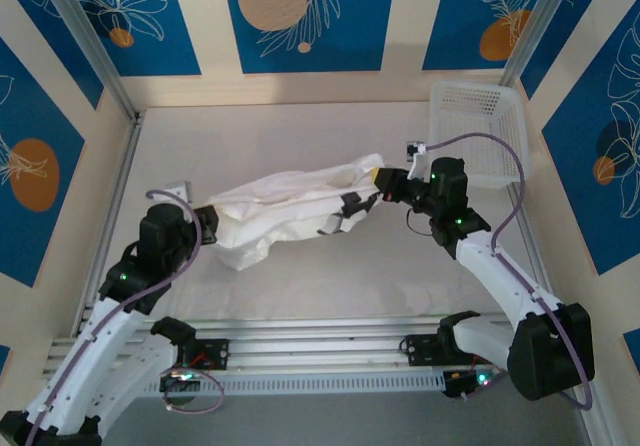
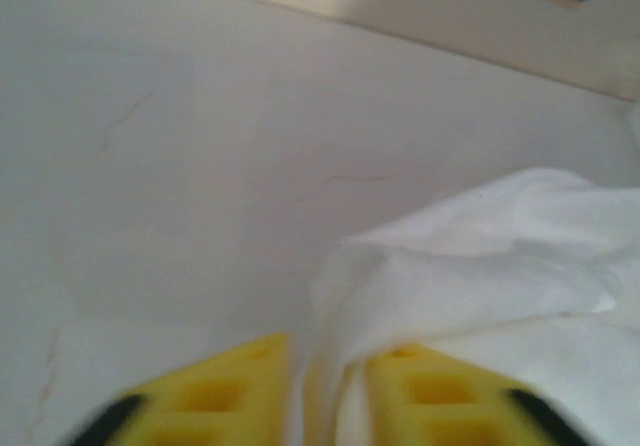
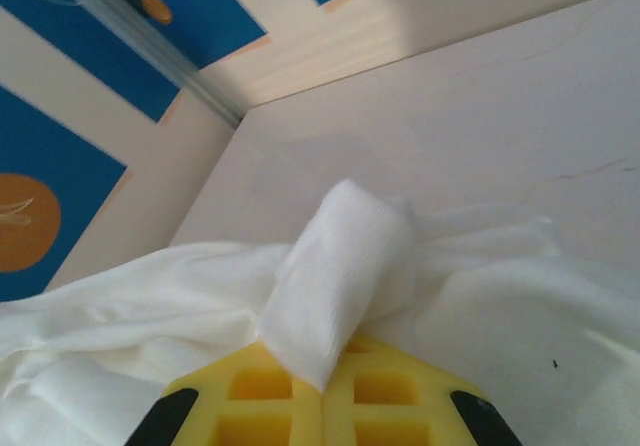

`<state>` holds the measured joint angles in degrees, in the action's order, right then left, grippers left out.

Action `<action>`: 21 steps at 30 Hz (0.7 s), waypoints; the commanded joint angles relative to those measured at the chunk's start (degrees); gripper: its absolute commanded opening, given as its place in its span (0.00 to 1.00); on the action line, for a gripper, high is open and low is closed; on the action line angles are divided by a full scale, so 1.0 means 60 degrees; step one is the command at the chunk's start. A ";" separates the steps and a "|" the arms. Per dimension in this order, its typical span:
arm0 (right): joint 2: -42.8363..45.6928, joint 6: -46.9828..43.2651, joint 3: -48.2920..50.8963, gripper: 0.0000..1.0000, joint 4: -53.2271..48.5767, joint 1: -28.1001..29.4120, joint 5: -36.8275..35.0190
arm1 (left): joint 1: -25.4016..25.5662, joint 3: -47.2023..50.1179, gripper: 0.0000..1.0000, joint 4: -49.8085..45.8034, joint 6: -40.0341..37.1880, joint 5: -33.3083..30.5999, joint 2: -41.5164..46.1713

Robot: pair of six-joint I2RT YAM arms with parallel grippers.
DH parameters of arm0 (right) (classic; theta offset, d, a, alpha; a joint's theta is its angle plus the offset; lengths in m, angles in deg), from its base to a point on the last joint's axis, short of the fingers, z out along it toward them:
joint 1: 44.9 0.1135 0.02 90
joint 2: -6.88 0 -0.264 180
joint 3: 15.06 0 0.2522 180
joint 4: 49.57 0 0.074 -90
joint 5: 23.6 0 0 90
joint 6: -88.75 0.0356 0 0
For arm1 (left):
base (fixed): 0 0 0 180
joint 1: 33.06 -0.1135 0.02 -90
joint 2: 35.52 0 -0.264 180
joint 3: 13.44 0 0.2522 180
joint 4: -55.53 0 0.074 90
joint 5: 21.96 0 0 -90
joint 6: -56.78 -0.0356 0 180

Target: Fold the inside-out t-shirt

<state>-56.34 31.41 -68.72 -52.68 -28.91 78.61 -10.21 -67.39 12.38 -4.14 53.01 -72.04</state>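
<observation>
- The left gripper sits at the cloth's 8 o'clock end. Its jaws stand slightly parted with fabric in the gap, and I cannot tell whether they pinch it.
- The thin, wrinkled white fabric t-shirt is bunched and strung across the middle of the white tabletop, from 8 toward 2 o'clock.
- The right gripper is clenched on a rolled fold at the 2 o'clock end.
- The step in hand looks like spreading the shirt out. The next move calls for a sure left hold, then drawing the ends apart and laying the shirt flat.

We see a white lattice basket at the far right corner of the white tabletop. Around it our walls carry blue panels with leaf outlines and orange discs, and aluminium posts stand in the far corners.
</observation>
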 commanded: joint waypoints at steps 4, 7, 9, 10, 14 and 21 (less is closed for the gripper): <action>-0.0573 0.0265 0.1196 0.00 0.1542 0.2435 0.0519 | -0.0091 0.0505 0.56 -0.0038 0.0516 -0.0738 0.0411; -0.1397 0.0291 0.1713 0.02 0.2061 0.3831 0.0928 | -0.0095 0.0472 0.56 0.0696 0.0397 0.0594 -0.0034; -0.1586 0.0457 0.1845 0.20 0.2278 0.4058 0.1343 | -0.0088 0.0482 0.57 0.1308 0.0423 0.1806 -0.0636; -0.1402 0.0670 0.1863 0.21 0.2047 0.4006 0.1022 | -0.0064 0.0474 0.56 0.1678 0.0416 0.2546 -0.1063; 0.0068 0.0927 0.2067 0.00 0.0607 0.3462 -0.1708 | 0.0558 0.0309 0.55 0.2945 0.0278 0.4678 -0.3061; 0.0971 0.0767 0.2183 0.00 -0.1732 0.1463 -0.2733 | 0.2569 -0.1380 0.58 0.2654 -0.0218 0.4284 -0.6775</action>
<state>-51.94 35.83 -56.21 -55.60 -18.13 67.31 3.06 -71.48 26.54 -4.17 76.64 -108.78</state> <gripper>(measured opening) 0.046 0.576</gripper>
